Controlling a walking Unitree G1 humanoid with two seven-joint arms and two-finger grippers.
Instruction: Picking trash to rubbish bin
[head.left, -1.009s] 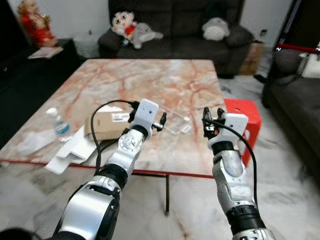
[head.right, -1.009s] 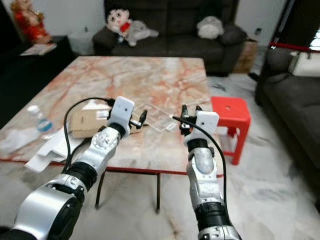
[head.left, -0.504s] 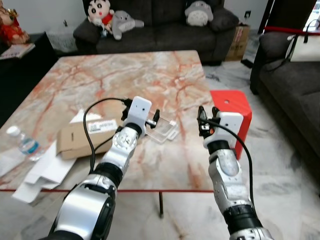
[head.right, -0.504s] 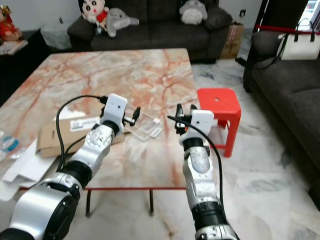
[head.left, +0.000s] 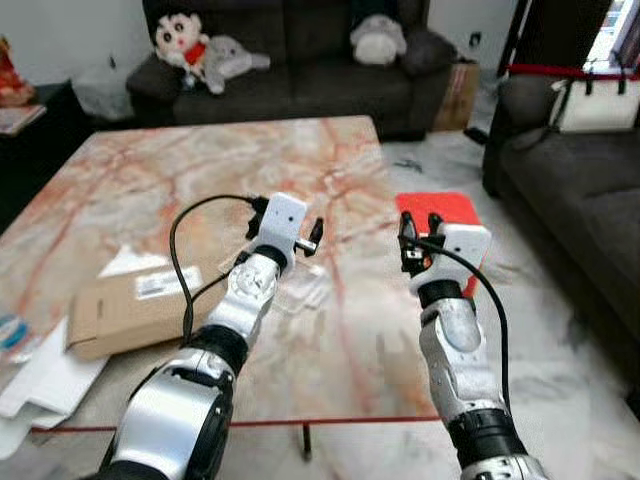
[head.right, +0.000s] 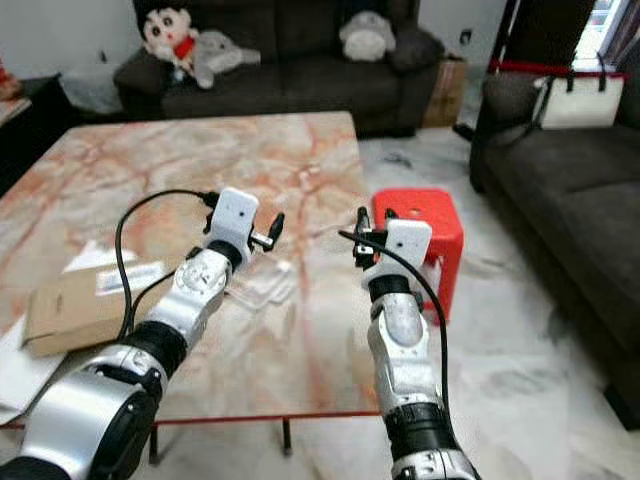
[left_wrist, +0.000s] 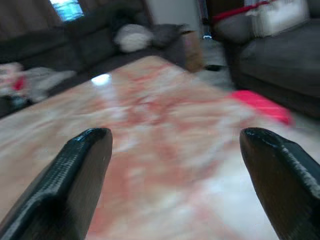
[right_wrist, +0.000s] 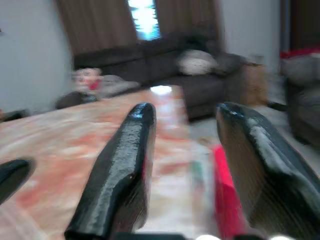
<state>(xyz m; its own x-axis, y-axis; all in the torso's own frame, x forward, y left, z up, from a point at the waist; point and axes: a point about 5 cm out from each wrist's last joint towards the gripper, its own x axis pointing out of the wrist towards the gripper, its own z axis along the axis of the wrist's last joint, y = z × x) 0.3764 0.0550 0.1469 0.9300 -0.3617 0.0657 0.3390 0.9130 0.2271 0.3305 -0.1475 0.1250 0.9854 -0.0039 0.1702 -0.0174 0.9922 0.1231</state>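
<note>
Trash lies on the marble table (head.left: 190, 170): a clear plastic tray (head.left: 300, 288), a flattened cardboard box (head.left: 125, 308), white paper (head.left: 40, 375) and a water bottle (head.left: 8, 335) at the left edge. My left gripper (head.left: 286, 222) hovers open just above the clear tray, nothing between its fingers (left_wrist: 75, 180). Over the table's right edge my right gripper (head.left: 420, 225) is raised, also open and holding nothing, its fingers (right_wrist: 125, 165) pointing toward the sofa.
A red stool (head.left: 445, 215) stands just right of the table, behind my right gripper. A dark sofa (head.left: 300, 60) with plush toys runs along the back. Another sofa (head.left: 580, 180) with a white handbag (head.left: 600, 105) is on the right. Marble floor lies between them.
The camera has shifted right, so the box, paper and bottle sit further left in view. Both arms keep the same raised pose, fingers still open.
</note>
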